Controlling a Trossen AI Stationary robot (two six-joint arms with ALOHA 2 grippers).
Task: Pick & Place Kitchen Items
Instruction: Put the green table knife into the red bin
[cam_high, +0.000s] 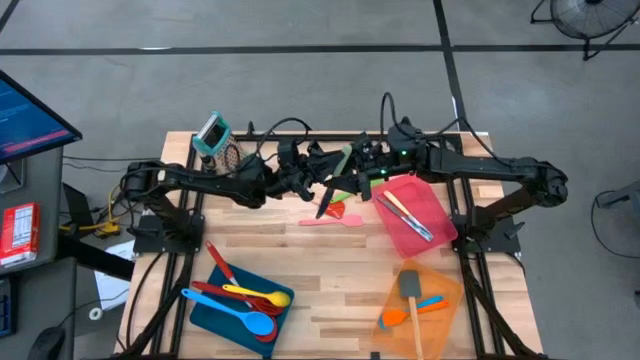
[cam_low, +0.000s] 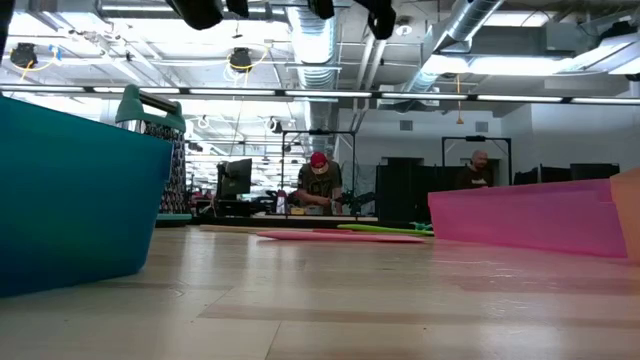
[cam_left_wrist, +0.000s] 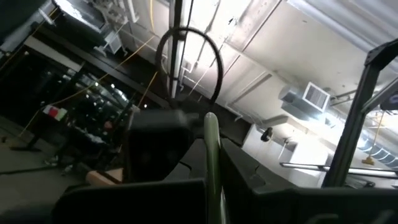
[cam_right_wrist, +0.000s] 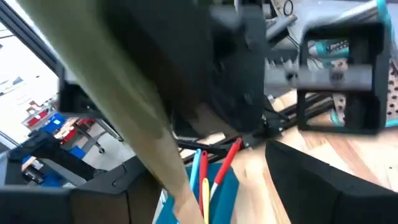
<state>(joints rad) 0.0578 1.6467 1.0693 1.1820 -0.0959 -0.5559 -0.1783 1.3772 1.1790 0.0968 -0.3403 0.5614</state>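
Both arms meet over the far middle of the table. Between them a slim utensil with a green handle (cam_high: 346, 157) and a dark head (cam_high: 327, 204) hangs slanted in the air. My left gripper (cam_high: 318, 172) is shut on this handle (cam_left_wrist: 212, 168). My right gripper (cam_high: 362, 170) is open, its fingers standing on either side of the same handle (cam_right_wrist: 146, 124). A pink spatula (cam_high: 335, 221) lies flat on the table below them. Other utensils lie in the blue tray (cam_high: 215, 310), red tray (cam_high: 425, 200) and orange tray (cam_high: 440, 280). My left gripper holds the green handle (cam_left_wrist: 213, 193) pinched between its two fingers, and the handle runs straight out ahead of them. The utensil is lifted clear of the table, slanting with its dark head low. Which stretch of the handle the fingers are on does not show.
A metal box grater with a teal handle (cam_high: 213, 133) stands at the far left corner. In the low view the blue tray wall (cam_low: 70, 200) fills the left, the red tray wall (cam_low: 530, 215) the right. A green slim thing (cam_low: 385, 229) lies beyond the pink spatula (cam_low: 340, 237).
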